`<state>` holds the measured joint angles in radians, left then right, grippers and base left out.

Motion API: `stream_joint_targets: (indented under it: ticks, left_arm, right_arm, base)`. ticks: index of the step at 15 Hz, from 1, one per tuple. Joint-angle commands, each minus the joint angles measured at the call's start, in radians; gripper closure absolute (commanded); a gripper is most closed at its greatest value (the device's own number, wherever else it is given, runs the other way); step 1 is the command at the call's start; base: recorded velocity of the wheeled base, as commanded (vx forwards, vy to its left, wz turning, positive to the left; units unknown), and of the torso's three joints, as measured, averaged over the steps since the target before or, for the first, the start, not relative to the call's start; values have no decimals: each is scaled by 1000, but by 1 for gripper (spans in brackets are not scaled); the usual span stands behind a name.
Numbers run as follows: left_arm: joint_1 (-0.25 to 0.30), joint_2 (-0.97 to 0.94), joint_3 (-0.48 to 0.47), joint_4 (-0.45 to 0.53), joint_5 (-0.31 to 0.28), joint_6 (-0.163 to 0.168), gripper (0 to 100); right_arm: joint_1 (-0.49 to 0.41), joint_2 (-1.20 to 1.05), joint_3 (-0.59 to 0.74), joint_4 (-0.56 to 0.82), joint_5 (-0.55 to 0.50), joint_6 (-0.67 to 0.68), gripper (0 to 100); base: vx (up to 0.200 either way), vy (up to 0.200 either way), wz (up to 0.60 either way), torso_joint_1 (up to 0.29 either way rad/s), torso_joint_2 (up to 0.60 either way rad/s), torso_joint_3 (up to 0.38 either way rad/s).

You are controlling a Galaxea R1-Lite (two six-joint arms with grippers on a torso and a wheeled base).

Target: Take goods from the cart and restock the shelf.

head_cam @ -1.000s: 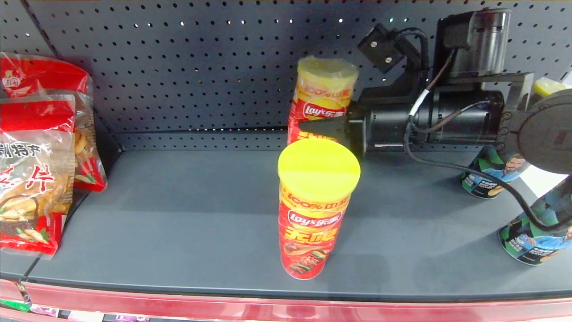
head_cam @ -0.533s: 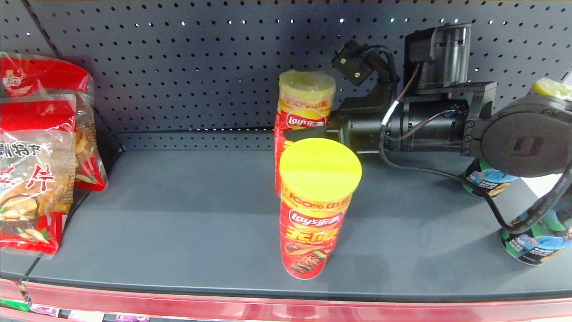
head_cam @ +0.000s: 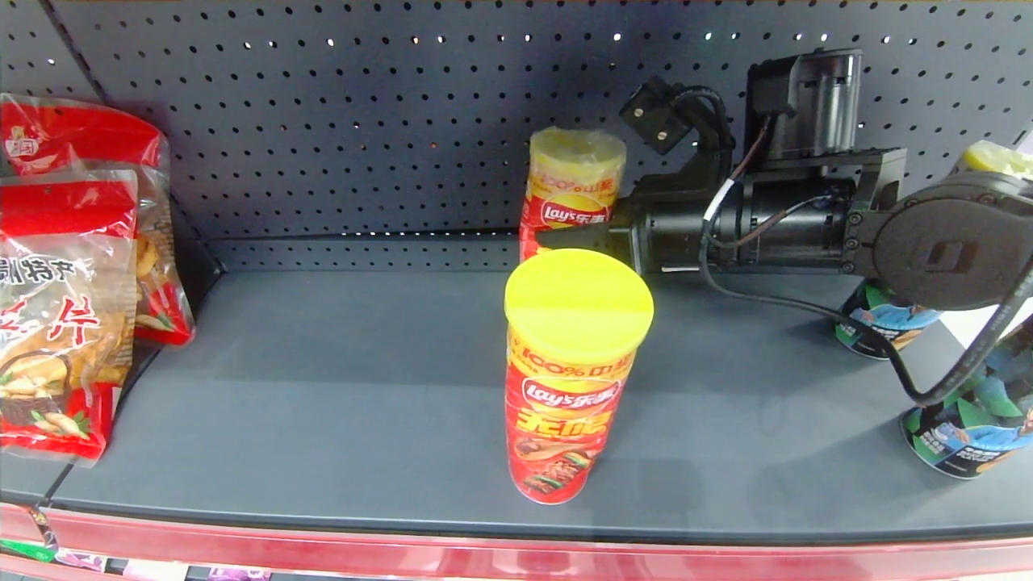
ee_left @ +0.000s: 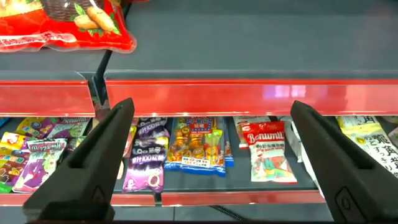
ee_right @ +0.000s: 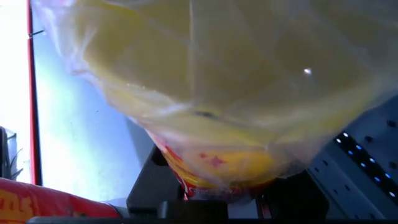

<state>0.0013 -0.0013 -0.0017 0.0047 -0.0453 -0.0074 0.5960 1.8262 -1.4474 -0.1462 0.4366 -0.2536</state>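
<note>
R fingers (head_cam: 575,236) clamped on film-wrapped cylindrical chip can (head_cam: 575,181); L fingers (ee_left: 93,168) spread apart.

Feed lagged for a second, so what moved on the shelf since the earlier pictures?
The right claw, shut on the wrapped red-and-yellow crisp tube, lowered it, swung it left, then partway back right, behind the standing yellow-lidded red tube. That tube and the red snack bags stayed put.

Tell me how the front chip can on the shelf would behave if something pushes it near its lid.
The front can is tall, narrow and upright, so a high push would probably tip it. Once down, its round body would likely roll on the flat shelf. Its glossy wrap may be slippery.
</note>
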Motion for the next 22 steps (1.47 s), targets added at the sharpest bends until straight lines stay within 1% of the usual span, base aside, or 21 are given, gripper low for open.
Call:
stream_joint_targets:
  ticks: [1,3,13,22]
  left_arm:
    - [0,1,0,0,1,0,0]
    - [0,1,0,0,-1,0,0]
    - [0,1,0,0,-1,0,0]
    - [0,1,0,0,1,0,0]
  right_arm:
    - [1,-2,-2,-3,1,-1,100]
    - [15,-4,7,-1,2,-3,100]
    - [15,-5,67,-3,4,-35,100]
    - [18,-7,70,-4,10,-47,100]
  base:
    - [0,0,0,0,0,0]
    - [0,0,0,0,0,0]
    - [0,0,0,0,0,0]
    - [0,0,0,0,0,0]
